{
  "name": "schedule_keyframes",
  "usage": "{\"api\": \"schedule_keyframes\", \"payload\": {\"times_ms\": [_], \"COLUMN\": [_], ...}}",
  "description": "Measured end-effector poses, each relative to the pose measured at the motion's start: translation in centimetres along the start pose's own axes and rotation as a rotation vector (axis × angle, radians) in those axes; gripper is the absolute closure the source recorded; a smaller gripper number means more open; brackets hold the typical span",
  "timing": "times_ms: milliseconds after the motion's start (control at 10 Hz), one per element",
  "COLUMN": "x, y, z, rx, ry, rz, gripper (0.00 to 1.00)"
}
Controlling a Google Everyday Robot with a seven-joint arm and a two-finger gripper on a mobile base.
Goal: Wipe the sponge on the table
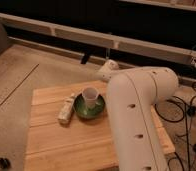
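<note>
One table (66, 145), light wood planks. On it: one green bowl (81, 111), one white cup (90, 97), one bottle (66, 109). One white arm (136, 115), thick, filling the right foreground and covering the table's right side. Dark cables (183, 107) on the floor to the right, number unclear.

Bowl sits near the table's middle, toward the far edge. The cup stands upright inside it, mouth up; nothing can be made out inside the cup. Nothing else in the bowl.

Bottle: pale, long, lying flat on the table just left of the bowl, its long side running away from the camera. Whether it touches the bowl's rim is uncertain.

Gripper (107, 71): hidden behind the arm. Only a pale rounded arm joint shows at the table's far edge; whether the gripper is released or clenched does not show. What it holds, if anything, does not show.

No sponge can be made out.
</note>
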Motion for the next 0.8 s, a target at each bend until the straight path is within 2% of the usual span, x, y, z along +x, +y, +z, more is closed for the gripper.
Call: {"api": "schedule_keyframes", "payload": {"times_ms": [300,500,600,800], "x": [-2.7,-2.8,-2.4,-1.8], "y": [3.6,7.1,9.0,11.1], "z": [-0.9,-1.0,-1.4,-2.7], "rx": [-0.022,-0.078,-0.121,-0.18], "ry": [-0.048,-0.043,-0.034,-0.029], "rz": [-0.061,-0.097,-0.113,-0.134], "gripper": [0.92,0.92,0.92,0.92]}}
